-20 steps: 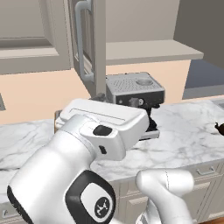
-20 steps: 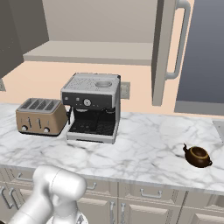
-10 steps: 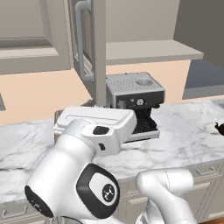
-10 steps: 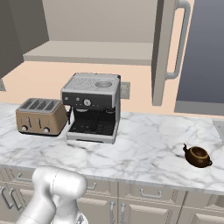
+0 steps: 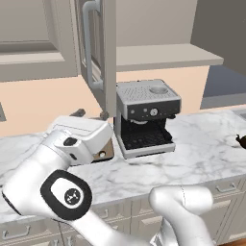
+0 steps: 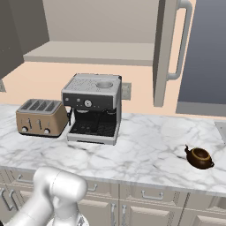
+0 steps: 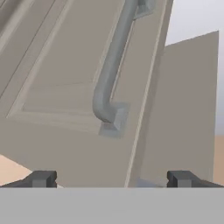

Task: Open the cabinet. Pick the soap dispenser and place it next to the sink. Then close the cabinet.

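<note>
The hand [image 7: 111, 178] is standing with its two dark fingertips [image 7: 41, 179] spread wide apart, gripping nothing, and is facing the lower end of the long silver bar handle [image 7: 114, 61] of the tall greige wall cabinet [image 5: 98, 53]. That handle is lying apart from the fingertips, above and between them in the hand view. The recessed-panel door [image 6: 162, 53] is hanging swung outward, edge-on above the white marble surface [image 6: 145, 145], with its handle bowing out to one side. Just beside the door's lower edge, a silver and black espresso machine [image 6: 93, 108] is sitting toward the back edge of the surface. A tan four-slot toaster [image 6: 40, 117] is standing just beside the machine, toward the surface's left end. A small dark brown teapot [image 6: 199, 157] is resting well apart, toward the right end.
</note>
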Available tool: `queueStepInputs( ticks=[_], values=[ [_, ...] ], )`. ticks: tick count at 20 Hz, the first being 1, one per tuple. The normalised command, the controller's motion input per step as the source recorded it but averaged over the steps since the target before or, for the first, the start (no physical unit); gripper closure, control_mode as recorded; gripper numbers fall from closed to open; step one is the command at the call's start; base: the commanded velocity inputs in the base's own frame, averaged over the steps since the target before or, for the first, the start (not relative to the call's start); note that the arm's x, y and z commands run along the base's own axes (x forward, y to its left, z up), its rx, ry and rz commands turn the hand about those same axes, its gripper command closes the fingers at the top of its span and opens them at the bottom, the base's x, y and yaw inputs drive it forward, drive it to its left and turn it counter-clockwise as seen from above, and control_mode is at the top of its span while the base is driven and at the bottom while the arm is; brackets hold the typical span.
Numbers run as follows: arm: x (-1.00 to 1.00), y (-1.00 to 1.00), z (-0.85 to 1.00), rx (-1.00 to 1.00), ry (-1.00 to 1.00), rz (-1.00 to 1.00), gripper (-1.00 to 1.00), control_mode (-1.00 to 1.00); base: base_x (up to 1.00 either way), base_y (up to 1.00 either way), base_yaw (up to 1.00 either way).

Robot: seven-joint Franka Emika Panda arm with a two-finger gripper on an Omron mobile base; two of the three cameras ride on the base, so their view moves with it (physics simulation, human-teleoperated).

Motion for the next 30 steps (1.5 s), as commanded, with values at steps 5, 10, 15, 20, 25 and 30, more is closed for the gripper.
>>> queueStepInputs(
  ticks=[5, 10, 15, 20, 25, 30],
  values=[
    [0.10, 0.25, 0.01, 0.00, 0.00, -0.16, -1.00, -1.00, 0.00, 0.00, 0.00],
    [0.06, -0.41, 0.00, 0.08, -0.01, 0.00, -1.00, -1.00, 0.00, 0.00, 0.00],
    [0.05, -0.60, 0.22, 0.05, 0.00, 0.00, -1.00, -1.00, 0.00, 0.00, 0.00],
    [0.00, -0.47, 0.48, 0.00, 0.00, 0.12, -1.00, -1.00, 0.00, 0.00, 0.00],
    [0.00, -0.67, 0.21, 0.00, 0.00, 0.28, -1.00, -1.00, 0.00, 0.00, 0.00],
    [0.17, -0.71, 0.00, 0.00, 0.00, 0.24, -1.00, -1.00, 0.00, 0.00, 0.00]
  ],
)
